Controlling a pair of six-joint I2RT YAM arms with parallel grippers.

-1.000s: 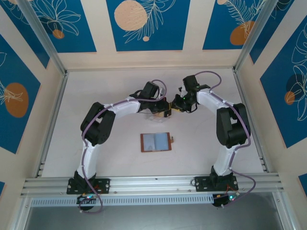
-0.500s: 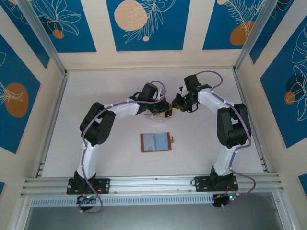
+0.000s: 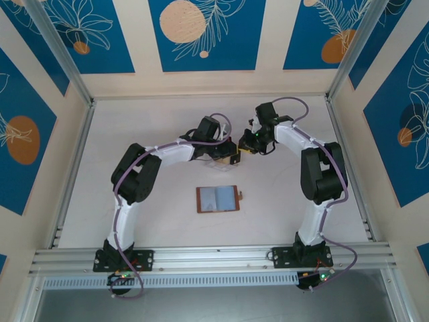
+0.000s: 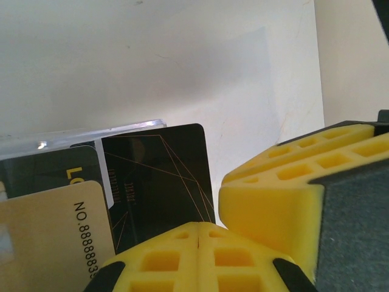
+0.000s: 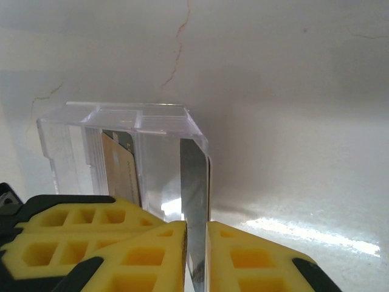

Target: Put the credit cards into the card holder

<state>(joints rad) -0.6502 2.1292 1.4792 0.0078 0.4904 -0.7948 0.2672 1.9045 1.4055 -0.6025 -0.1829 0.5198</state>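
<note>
I have my right gripper [image 5: 196, 234] pinching 1 dark card [image 5: 194, 182] edge-on at the right end of the clear box [image 5: 115, 131]. My left gripper [image 4: 200, 234] is pressed closed on nothing (a tan card [image 4: 55, 237] stands beside it). The card holder [image 3: 218, 199] lies open nearer me, well apart.

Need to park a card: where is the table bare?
Free: table either side of the open card holder, and the strip by the back wall. Crowded: around the clear box, where left gripper and right gripper meet.

A clear plastic box [image 5: 115, 131] stands before me on the white tabletop [image 3: 268, 215]; blue flower-patterned wall panels [image 3: 206, 33] rise beyond.
</note>
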